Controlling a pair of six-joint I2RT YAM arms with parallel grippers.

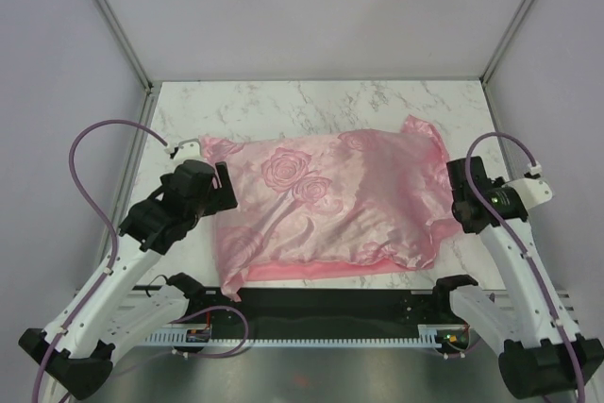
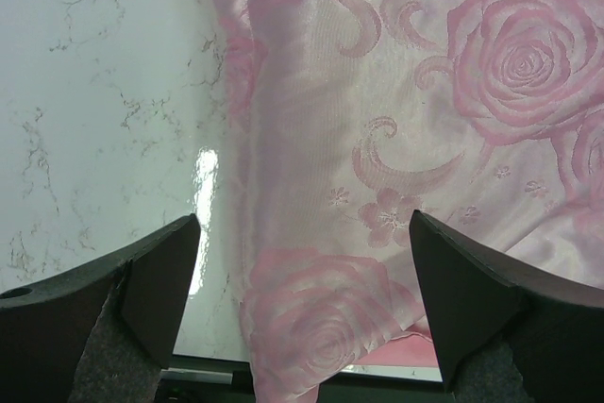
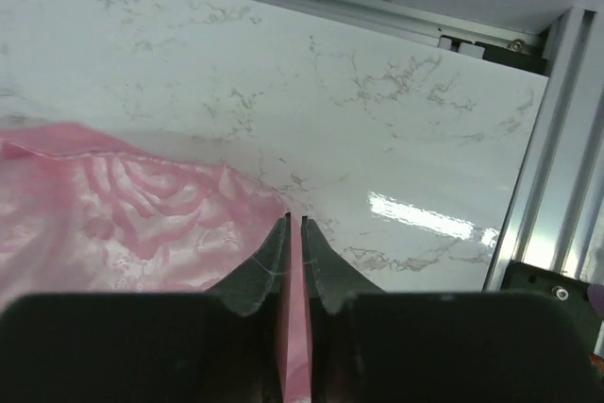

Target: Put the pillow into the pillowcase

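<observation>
Two arms flank the pillowcase, which lies spread across the middle of the marble table, its long side running left to right and its rose pattern facing up. It looks puffed and rounded rather than flat, so the pillow is probably inside it, though you cannot see any of the pillow itself from these views.

Your right gripper is nearly closed above the pillowcase: in the right wrist view the two fingers stand almost together, with a thin strip of pink fabric visible between them. From above, that gripper sits at the right edge of the case, near its lower corner, where the cloth is bunched and wrinkled. Beyond the fingertips you see bare marble and, further off, the metal frame rail at the table's corner.

Your left gripper is released, its jaws spread wide and holding nothing. In the left wrist view one finger hangs over bare marble and the other over pink fabric, so the jaws straddle the left edge of the case. From above, this gripper sits right at that left edge, near the upper corner. Its fingers are well above the cloth, not touching it.
</observation>
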